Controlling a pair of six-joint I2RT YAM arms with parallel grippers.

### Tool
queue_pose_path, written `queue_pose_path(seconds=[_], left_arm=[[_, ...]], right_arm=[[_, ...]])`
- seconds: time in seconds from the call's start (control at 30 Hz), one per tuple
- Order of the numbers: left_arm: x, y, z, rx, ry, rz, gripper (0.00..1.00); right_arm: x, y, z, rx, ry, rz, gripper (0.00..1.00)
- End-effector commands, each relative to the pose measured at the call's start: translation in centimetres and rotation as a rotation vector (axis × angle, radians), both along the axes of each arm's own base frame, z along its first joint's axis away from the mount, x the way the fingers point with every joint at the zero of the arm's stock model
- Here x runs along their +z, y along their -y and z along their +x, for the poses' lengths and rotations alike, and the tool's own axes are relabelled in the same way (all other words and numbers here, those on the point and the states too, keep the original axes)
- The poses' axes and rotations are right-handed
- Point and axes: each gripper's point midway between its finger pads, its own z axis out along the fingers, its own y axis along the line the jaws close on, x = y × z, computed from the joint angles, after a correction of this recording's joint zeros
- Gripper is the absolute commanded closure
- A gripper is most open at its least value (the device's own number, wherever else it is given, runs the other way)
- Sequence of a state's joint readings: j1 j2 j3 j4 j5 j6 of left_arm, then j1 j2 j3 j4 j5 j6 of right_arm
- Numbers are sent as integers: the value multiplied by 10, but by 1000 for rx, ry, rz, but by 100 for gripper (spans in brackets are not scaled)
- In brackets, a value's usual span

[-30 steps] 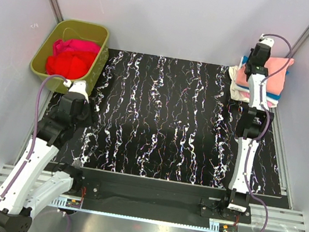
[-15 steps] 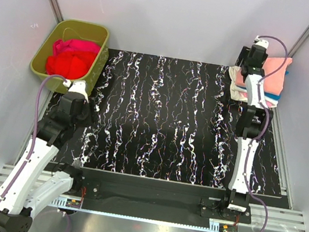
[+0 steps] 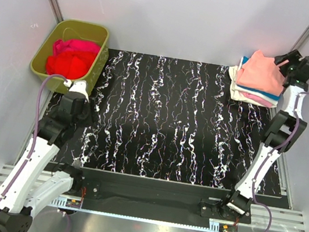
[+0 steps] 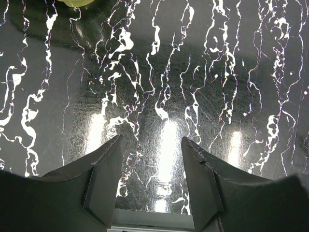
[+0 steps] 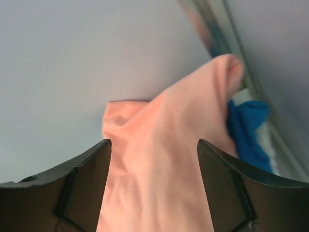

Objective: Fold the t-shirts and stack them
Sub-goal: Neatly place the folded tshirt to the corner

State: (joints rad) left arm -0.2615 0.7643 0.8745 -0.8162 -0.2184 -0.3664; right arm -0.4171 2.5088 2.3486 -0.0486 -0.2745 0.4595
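– Black mat [image 3: 172,113] veined with white, pale grey walls on three sides. Where are the t-shirts?

– Two places. A folded stack sits at the mat's far right corner, and loose ones fill the olive-green tub [image 3: 96,64] at the far left.

– Which way does the stack lie?

– The salmon-pink shirt [image 3: 261,74] on top is a rough rectangle. Its longer side runs across the table, skewed so the right end comes a little nearer. One puckered corner points at the far wall.

– And under it?

– Only edges show: a bright blue shirt [image 3: 272,96], a cream shirt [image 3: 234,81] jutting out at the left, and a pink shirt [image 3: 257,100] along the near side. That makes four colours. Whether more layers hide between them, I cannot tell.

– And in the tub?

– Two, a red shirt [image 3: 68,65] and a magenta shirt [image 3: 78,46] behind it, both crumpled, so neither has a clear axis.

– What about the arms?

– The right gripper [image 3: 282,60] is at the stack's right edge. Its wrist camera shows the fingers spread wide with nothing pinched, the salmon cloth filling the gap beyond them and blue cloth at the right, all out of focus. The left gripper [image 4: 150,145] hangs over bare mat just beside the tub, its jaws parted and holding nothing.
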Motion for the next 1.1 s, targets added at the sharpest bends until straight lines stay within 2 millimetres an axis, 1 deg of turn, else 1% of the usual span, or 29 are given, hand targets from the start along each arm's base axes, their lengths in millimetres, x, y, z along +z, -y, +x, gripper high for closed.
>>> queue_pose_path(seconds=[0.0,0.03,0.07,0.1,0.17,0.2,0.23,0.27,0.3,0.33,0.37,0.4,0.47,0.5,0.53,0.57,0.63,0.67,0.73,0.77,0.8,0.83,0.87,0.9,0.93,0.97,1.0,1.03,1.07], left_arm=[[7,-5,7,32,36,6,44],[7,-5,7,32,35,7,44],[6,-5,7,31,32,9,44],[5,-5,7,33,29,9,44],[4,-5,7,34,25,12,44],[4,-5,7,34,24,12,44],[4,-5,7,34,21,13,44],[3,-5,8,34,19,13,44],[3,-5,8,34,18,14,45],[3,-5,8,34,17,16,45],[2,-5,8,32,15,15,45],[2,-5,8,33,13,14,45],[2,-4,9,31,11,13,45],[1,-4,8,31,10,14,45],[1,-4,8,31,10,14,45],[2,-4,8,30,11,15,45],[2,-4,8,31,13,13,45],[2,-4,8,31,13,13,45],[2,-5,8,30,13,14,45],[3,-4,8,31,16,12,44],[3,-4,8,31,17,12,45],[5,-4,7,30,23,10,45],[5,-5,7,30,26,11,45],[6,-5,7,31,31,8,45],[9,-5,6,30,42,4,45],[10,-4,6,29,48,1,45],[11,-4,6,29,52,0,45],[14,-5,5,29,65,-4,45],[15,-5,4,31,72,-4,45]], right_arm=[[46,-3,4,3,127,67,22],[43,-3,5,7,128,76,22],[49,-1,7,5,143,78,22],[35,4,10,-14,119,89,23],[29,8,12,-34,114,86,23],[25,17,11,-80,108,79,24],[23,21,10,-102,104,69,25],[13,26,8,-130,80,60,25],[10,35,5,-185,70,46,24],[6,40,4,-210,59,39,24],[9,46,3,-234,61,9,24],[-15,51,0,-269,-10,19,24],[-26,59,-3,-310,-57,-12,25],[-34,67,-7,-360,-74,-21,25],[-36,72,-10,-378,-79,-36,25],[-50,75,-13,-399,-102,-39,24],[-49,80,-15,-420,-102,-66,24],[-42,83,-16,-433,-99,-79,24],[-34,87,-21,-462,-110,-96,24],[-23,93,-28,-505,-109,-113,25],[-16,94,-32,-523,-116,-117,24],[-13,99,-40,-558,-129,-135,24],[-5,97,-43,-556,-128,-140,24],[30,100,-54,-598,-79,-151,23],[45,100,-61,-620,-57,-149,23],[77,96,-76,-642,-15,-155,22],[99,94,-82,-647,37,-159,21],[116,89,-89,-651,68,-150,16],[127,87,-98,-656,84,-142,14]])
